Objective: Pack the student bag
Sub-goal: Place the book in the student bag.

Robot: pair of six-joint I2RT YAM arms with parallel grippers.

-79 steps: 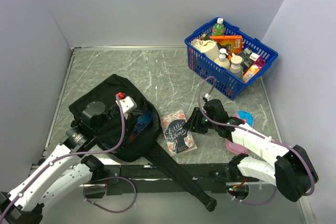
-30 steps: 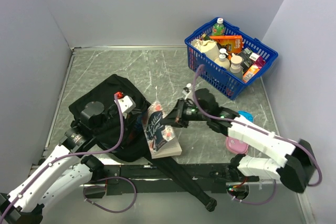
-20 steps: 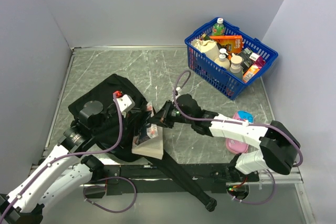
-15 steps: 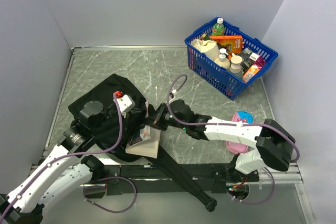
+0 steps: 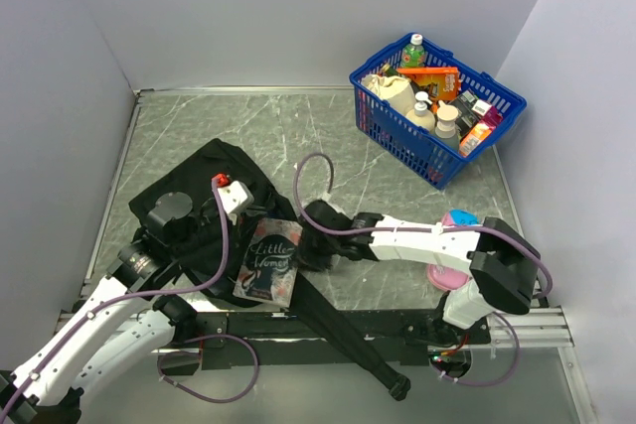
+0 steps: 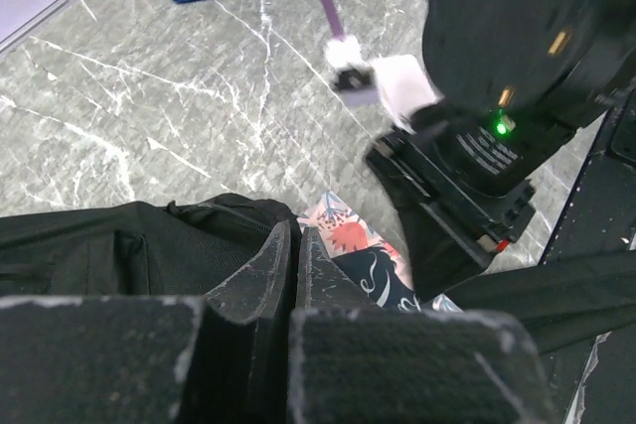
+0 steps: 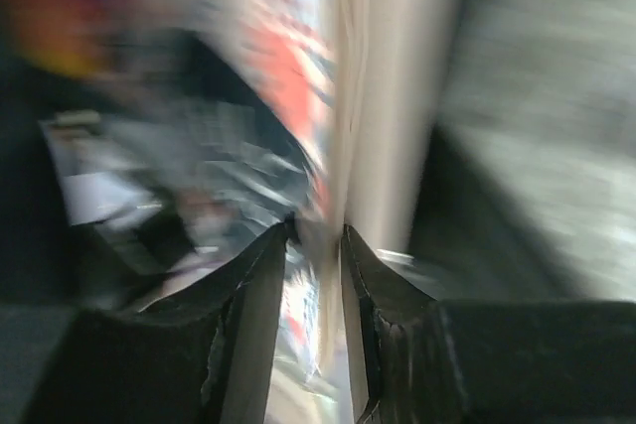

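Note:
The student bag is a black backpack lying open at the left of the table. My left gripper is shut on the bag's opening edge, and the left wrist view shows its fingers pinching the black fabric. A "Little Women" book lies tilted over the bag's opening. My right gripper is shut on the book's right edge. The right wrist view is blurred, with the book between the gripper's fingers. The book's floral cover shows just beyond the left fingers.
A blue mesh basket full of bottles and packets stands at the back right. A pink and a blue object lie near the right arm. The bag's long strap runs to the front edge. Walls close in the table.
My right gripper has lifted the book off the table and carried it left onto the bag's opening. The left gripper has held still.

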